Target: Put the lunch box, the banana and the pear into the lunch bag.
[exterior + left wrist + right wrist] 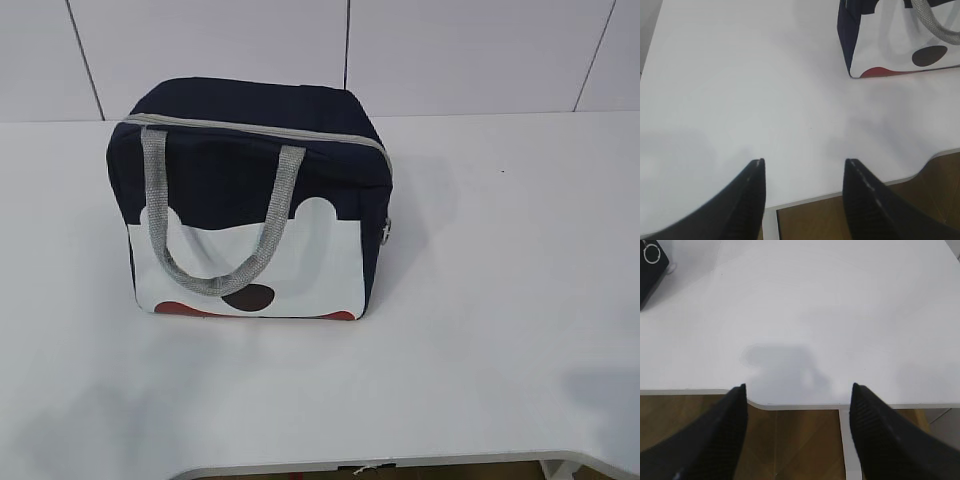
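The lunch bag (250, 200) stands zipped shut on the table (500, 300), probably light, soft fabric best taken by its grey handle (215, 215) or zipper ring (651, 253), while the left tool (804, 167) and right tool (797, 390) hang spread and empty.

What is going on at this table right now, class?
Nothing is being handled. The lunch bag stands zipped shut on the white table. The left gripper and right gripper hang open and empty near the table's front edge. No lunch box, banana or pear is in view.
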Controlling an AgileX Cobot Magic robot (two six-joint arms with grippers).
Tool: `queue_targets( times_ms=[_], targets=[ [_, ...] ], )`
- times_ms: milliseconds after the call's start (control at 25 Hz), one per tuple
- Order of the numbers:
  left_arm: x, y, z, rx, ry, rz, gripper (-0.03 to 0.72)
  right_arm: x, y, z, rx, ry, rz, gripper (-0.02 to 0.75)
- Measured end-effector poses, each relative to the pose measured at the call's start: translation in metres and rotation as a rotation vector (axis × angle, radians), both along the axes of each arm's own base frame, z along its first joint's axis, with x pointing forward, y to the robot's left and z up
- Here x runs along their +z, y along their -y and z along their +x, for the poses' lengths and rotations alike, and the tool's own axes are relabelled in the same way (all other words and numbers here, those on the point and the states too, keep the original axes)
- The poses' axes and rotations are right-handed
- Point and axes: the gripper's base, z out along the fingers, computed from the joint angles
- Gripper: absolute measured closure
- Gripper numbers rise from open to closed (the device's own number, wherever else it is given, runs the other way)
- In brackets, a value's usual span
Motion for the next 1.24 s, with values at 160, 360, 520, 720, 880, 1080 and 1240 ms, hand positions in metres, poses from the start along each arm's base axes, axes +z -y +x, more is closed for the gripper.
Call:
queue_targets(
  times_ms=[160,360,520,720,880,1080,1240],
  targets=[
    [0.0,0.0,0.0,0.0,0.0,0.0,0.329,0.0,0.0,0.0,0.0,0.0,0.0,0.211],
    [0.0,0.0,0.0,0.0,0.0,0.0,0.329,0.0,0.0,0.0,0.0,0.0,0.0,0.211],
    [0.0,0.0,0.0,0.0,0.0,0.0,0.329,0.0,0.0,0.0,0.0,0.0,0.0,0.211],
    [0.0,0.0,0.0,0.0,0.0,0.0,0.329,0.0,0.0,0.0,0.0,0.0,0.0,0.211],
    [0.0,0.0,0.0,0.0,0.0,0.0,0.329,0.0,0.0,0.0,0.0,0.0,0.0,0.211],
    [0.0,0.0,0.0,0.0,0.0,0.0,0.329,0.0,0.0,0.0,0.0,0.0,0.0,0.211],
    [0.0,0.0,0.0,0.0,0.0,0.0,0.329,0.0,0.0,0.0,0.0,0.0,0.0,0.211]
  ],
)
